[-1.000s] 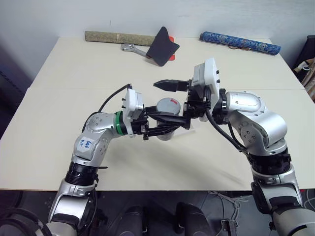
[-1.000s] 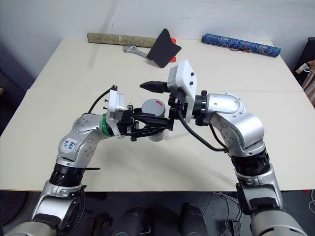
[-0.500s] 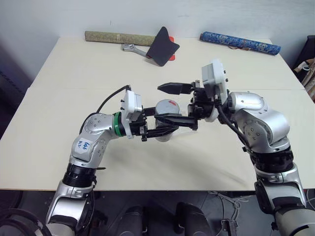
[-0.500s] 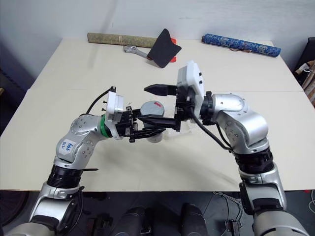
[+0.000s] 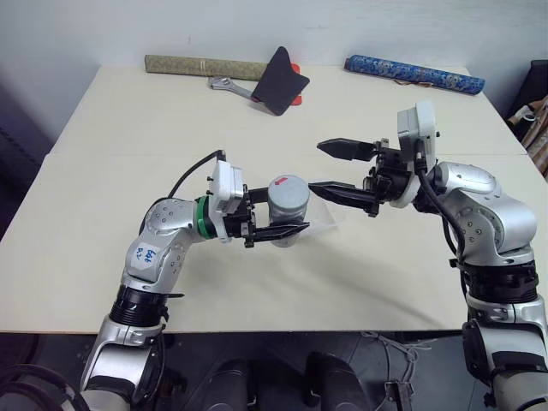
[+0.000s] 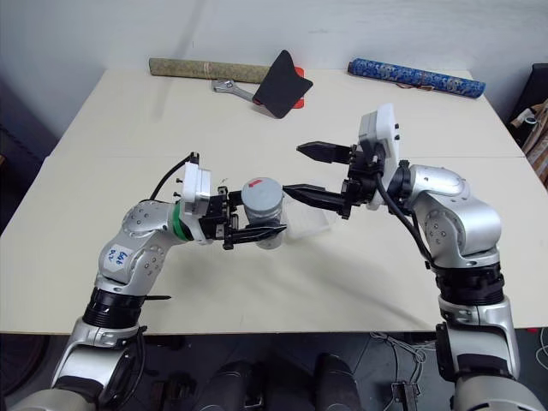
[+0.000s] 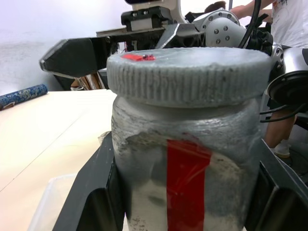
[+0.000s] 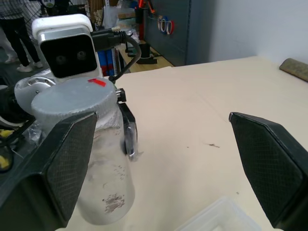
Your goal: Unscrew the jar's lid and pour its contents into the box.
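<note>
While my left gripper [image 5: 287,231] pinches the jar [image 5: 288,208] | lid [image 7: 190,72] not off yet | right gripper [image 5: 336,168] spread wide beside it | pouring into box [image 6: 310,225] left.

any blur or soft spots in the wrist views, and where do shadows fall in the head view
Left wrist view: jar and lid crisp, background soft. Right wrist view: near fingers slightly soft. Left eye view: soft shadows on the table under both arms.

Both head views look forward and down over the table [image 5: 103,257], while each wrist view looks closely along its fingers at the shared jar [image 7: 187,159].
</note>
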You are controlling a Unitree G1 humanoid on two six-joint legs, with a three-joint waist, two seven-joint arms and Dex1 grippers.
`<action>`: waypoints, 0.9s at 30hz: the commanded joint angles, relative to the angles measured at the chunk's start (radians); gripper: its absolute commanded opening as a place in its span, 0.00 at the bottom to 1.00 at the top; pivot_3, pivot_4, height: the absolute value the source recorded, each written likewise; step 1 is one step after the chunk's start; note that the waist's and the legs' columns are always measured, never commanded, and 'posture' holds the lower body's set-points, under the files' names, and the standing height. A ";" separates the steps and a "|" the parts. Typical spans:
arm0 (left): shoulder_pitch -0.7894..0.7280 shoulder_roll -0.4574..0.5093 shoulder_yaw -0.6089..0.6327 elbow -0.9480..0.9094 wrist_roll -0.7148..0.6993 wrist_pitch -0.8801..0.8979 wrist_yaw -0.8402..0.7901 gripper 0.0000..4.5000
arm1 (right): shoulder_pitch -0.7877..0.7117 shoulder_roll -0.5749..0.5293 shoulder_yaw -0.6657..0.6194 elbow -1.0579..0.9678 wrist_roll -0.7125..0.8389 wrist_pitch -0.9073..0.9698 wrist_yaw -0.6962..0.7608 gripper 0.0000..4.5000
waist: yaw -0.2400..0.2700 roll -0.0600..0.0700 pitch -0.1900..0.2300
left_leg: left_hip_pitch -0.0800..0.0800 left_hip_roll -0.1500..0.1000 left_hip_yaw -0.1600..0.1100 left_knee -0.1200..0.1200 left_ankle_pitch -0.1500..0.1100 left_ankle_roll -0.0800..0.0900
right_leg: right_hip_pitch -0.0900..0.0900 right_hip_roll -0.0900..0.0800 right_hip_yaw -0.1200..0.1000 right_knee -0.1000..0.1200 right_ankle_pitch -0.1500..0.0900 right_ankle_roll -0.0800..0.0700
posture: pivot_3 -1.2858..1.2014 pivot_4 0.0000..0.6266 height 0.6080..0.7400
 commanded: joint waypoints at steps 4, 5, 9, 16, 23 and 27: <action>-0.012 -0.006 0.011 -0.012 0.006 -0.025 0.015 0.53 | -0.059 0.013 -0.001 -0.161 0.116 0.098 -0.022 0.99 | 0.000 0.000 0.000 | 0.000 0.000 0.000 0.000 0.000 0.000 | 0.000 0.000 0.000 0.000 0.000 0.000 | 0.52 0.24 1.00; -0.010 -0.008 0.008 -0.013 0.008 -0.025 0.019 0.53 | -0.070 0.030 0.023 -0.186 0.104 0.103 -0.048 0.99 | -0.001 0.000 0.000 | 0.000 0.000 0.000 0.000 0.000 0.000 | 0.000 0.000 0.000 0.000 0.000 0.000 | 0.52 0.24 1.00; -0.007 -0.014 0.004 -0.017 0.011 -0.021 0.027 0.53 | -0.097 0.073 0.108 -0.236 0.038 0.104 -0.111 0.99 | -0.001 0.000 0.000 | 0.001 0.000 0.000 0.000 0.000 0.000 | 0.000 0.000 0.001 0.001 0.000 0.000 | 0.52 0.24 1.00; -0.004 -0.019 0.002 -0.022 0.006 -0.016 0.027 0.53 | -0.121 0.102 0.159 -0.176 -0.044 0.054 -0.126 0.99 | 0.001 0.000 0.000 | 0.001 -0.001 0.000 0.000 0.000 0.000 | 0.000 -0.001 0.000 0.001 0.000 0.000 | 0.52 0.24 1.00; -0.002 -0.017 0.004 -0.025 0.009 -0.017 0.029 0.53 | -0.128 0.096 0.136 -0.117 -0.059 0.033 -0.101 0.99 | -0.001 0.000 0.000 | 0.001 0.000 0.000 0.000 0.000 0.000 | 0.000 0.000 0.000 0.001 0.000 0.000 | 0.52 0.24 1.00; 0.000 -0.015 0.003 -0.025 0.009 -0.017 0.028 0.53 | -0.117 0.069 0.121 -0.073 -0.078 0.005 -0.066 0.99 | 0.000 0.000 0.000 | 0.001 0.000 0.000 0.000 0.000 0.000 | 0.000 0.000 0.000 0.001 0.000 0.000 | 0.52 0.24 1.00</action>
